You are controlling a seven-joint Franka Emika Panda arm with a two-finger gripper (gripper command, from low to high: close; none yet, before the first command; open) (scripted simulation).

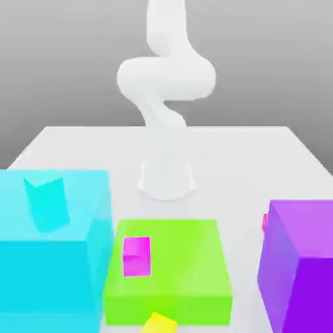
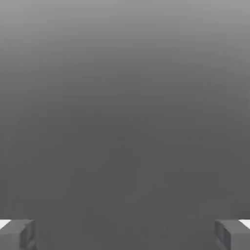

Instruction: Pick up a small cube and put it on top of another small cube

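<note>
**Inspection: Arm Raised, Pick Not Yet Begun**

The arm [image 1: 166,78] stood folded at the far middle of the table [image 1: 247,156]. In the hand view the gripper [image 2: 125,234] had its fingertips [image 2: 17,234] wide apart, nothing between them. The hot-pink small cube [image 1: 265,222] was a sliver at the exterior view's right, just beside the purple block [image 1: 302,260] and mostly hidden by it. A violet-magenta cube [image 1: 136,255] lay on the green block [image 1: 172,273]; a yellow cube [image 1: 159,323] sat nearest.

Recommendation: descend vertically over the pink cube, clear of the purple block's wall, centre the fingers before closing.
</note>
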